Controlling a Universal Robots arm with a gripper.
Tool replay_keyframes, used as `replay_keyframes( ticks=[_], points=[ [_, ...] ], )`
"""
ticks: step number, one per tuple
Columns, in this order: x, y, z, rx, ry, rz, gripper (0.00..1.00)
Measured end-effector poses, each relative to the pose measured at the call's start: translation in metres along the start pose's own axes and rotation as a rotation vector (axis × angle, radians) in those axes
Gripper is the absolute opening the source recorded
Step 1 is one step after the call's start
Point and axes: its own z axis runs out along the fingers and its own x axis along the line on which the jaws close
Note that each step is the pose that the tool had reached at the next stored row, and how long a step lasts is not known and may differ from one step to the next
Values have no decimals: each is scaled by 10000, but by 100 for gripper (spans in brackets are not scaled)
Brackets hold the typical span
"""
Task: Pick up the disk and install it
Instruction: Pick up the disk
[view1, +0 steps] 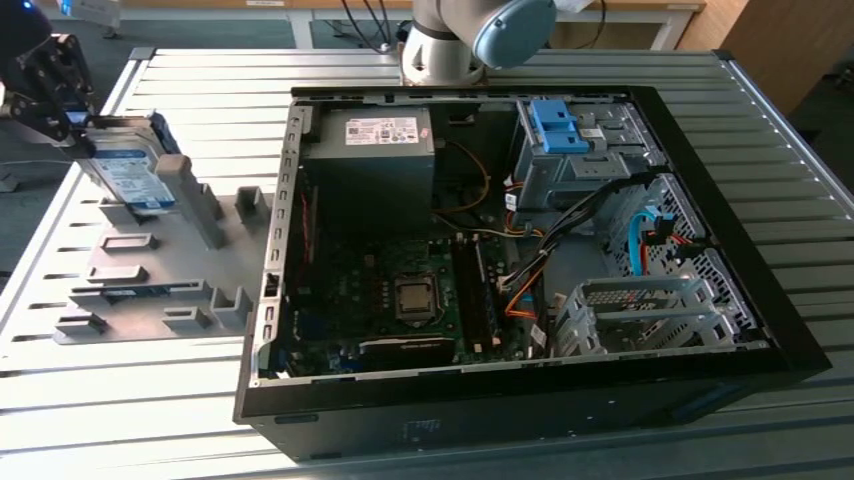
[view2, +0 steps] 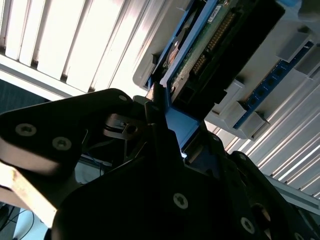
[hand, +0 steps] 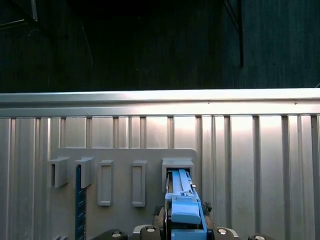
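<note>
**Disk set-down in the holder: keep it straight**

Closest thing to the lens in the second wrist view is the black body of the tool (view2: 172, 117). From what I can see, it's opening at one end of the disk (view2: 200, 50), letting go of the blue carrier frame (view2: 181, 129) with the circuit-board side showing. In the exterior view the disk stands on edge at that view's far left. It's over the grey slotted holder (view1: 147, 270), which sits on the slatted metal counter (view1: 107, 400). In the first wrist view the disk's far end looks to be right at the mouth of one slot (hand: 177, 165). I can't tell if it's fully down in it.

So I'd call this the set-down step: grip opening, disk in the holder. Here's my take on doing it well:

- **Straight set-down:** go along the line of the slot with no twisting. The frame is plastic and would probably flex or snag on the slot walls if it goes in crooked.
- **Sideways drift:** the tall grey post (view1: 200, 210) is just beside the disk, so that's the thing to watch.
- **Pace:** the gripper is at one end only, so the drive could swing if jerked. Slow and steady seems the call.

The open computer case (view1: 534, 415) is well apart, toward the exterior view's right.
</note>
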Motion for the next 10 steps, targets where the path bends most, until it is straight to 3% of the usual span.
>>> replay_keyframes(
  ticks=[10],
  points=[
    [0,0,-47,-1,0,0,37]
  ],
)
